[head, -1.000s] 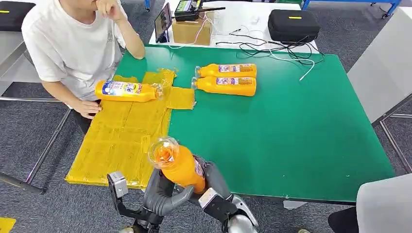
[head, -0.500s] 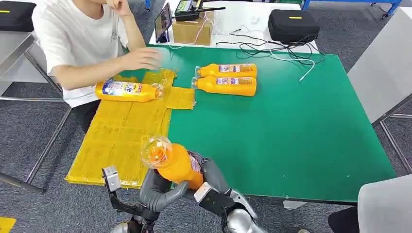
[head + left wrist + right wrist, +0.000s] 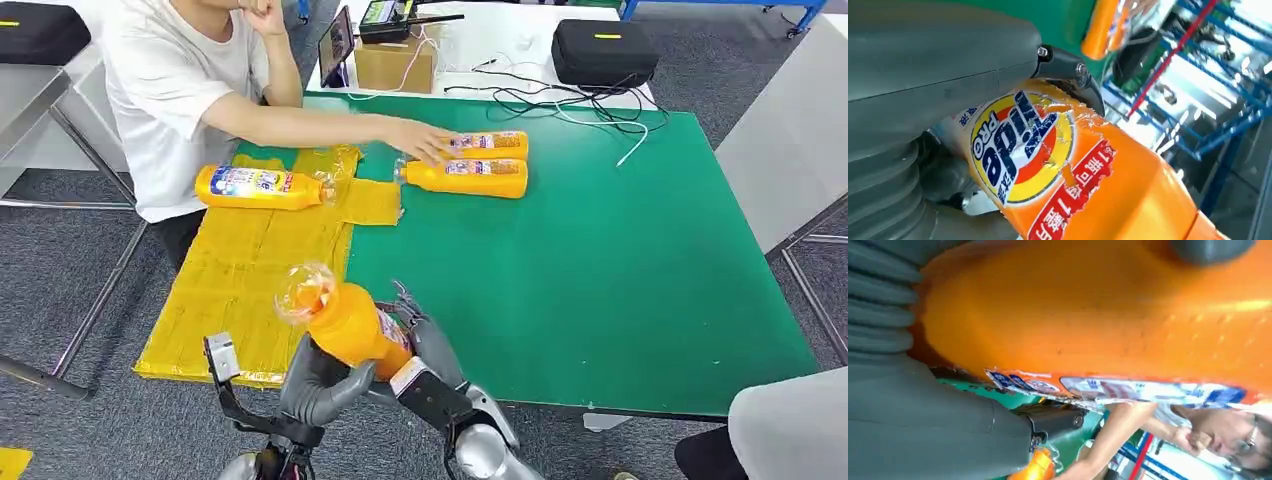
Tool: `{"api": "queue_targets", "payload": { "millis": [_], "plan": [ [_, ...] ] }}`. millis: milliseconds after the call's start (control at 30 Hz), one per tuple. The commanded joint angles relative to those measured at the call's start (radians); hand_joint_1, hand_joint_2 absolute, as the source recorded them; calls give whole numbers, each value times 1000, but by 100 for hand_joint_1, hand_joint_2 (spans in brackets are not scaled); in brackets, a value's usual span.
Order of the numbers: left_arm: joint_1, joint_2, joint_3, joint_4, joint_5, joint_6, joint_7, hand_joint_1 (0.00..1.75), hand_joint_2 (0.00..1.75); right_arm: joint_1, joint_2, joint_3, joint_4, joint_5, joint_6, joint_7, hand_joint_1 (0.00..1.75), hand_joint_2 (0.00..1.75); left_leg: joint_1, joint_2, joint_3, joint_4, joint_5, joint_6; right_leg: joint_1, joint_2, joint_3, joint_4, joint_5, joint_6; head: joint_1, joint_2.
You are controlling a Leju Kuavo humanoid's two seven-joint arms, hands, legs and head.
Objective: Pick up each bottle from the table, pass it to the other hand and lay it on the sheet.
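The orange bottle (image 3: 345, 320) is in the air over the table's near edge, tilted with its clear cap end toward the yellow sheet (image 3: 250, 275), and the left hand (image 3: 320, 385) wraps its fingers around its body while the right hand's fingers open off it. A second bottle (image 3: 262, 187) lies on the sheet's far end. Two more bottles (image 3: 470, 177) lie side by side on the green table (image 3: 600, 270), where a person's hand (image 3: 425, 140) touches the farther one.

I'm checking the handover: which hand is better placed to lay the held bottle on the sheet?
Probably the left hand. It grips the orange bottle on the side nearer the yellow sheet, while the right hand is letting go of it on the green-table side.
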Motion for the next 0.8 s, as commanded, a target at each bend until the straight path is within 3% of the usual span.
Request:
{"api": "queue_targets", "payload": {
  "millis": [33, 133, 233, 333, 700, 800],
  "plan": [
    [-94, -50, 49, 135, -246, 386, -134, 175, 175, -2, 27, -20, 25, -31, -158, -137, 0, 0, 0, -1, 3, -1, 0, -1, 1, -2, 3, -1, 0, -2, 1, 0],
    [-59, -35, 66, 113, -315, 420, -164, 175, 175, 56, 31, -71, -97, -72, -272, -162, 0, 0, 0, -1, 3, -1, 0, -1, 0, -2, 3, 0, -1, -2, 1, 0],
    [-50, -20, 108, 89, -395, 473, -188, 175, 175, 70, 30, -115, -121, -116, -278, -154, 0, 0, 1, -1, 2, -1, 0, -1, 1, -2, 2, -1, -1, -1, 0, 0],
    [-82, -8, 174, 128, -394, 424, -123, 175, 175, 83, 32, -150, -136, -134, -281, -214, 0, 0, 1, -2, 4, -1, -1, -1, 1, -3, 5, -1, -2, -2, 0, 0],
    [-87, -27, 216, 157, -400, 419, -115, 175, 175, 103, 40, -170, -160, -150, -294, -239, 0, 0, 1, 0, 3, 0, -1, -1, 1, -2, 3, 0, -1, -2, 0, 0],
    [-129, -9, 260, 250, -616, 566, -186, 175, 175, 132, 37, -207, -195, -174, -295, -250, 0, 0, 1, -2, 4, -1, 0, -1, 1, -4, 4, -1, -1, -2, 0, 0]
  ]
}}
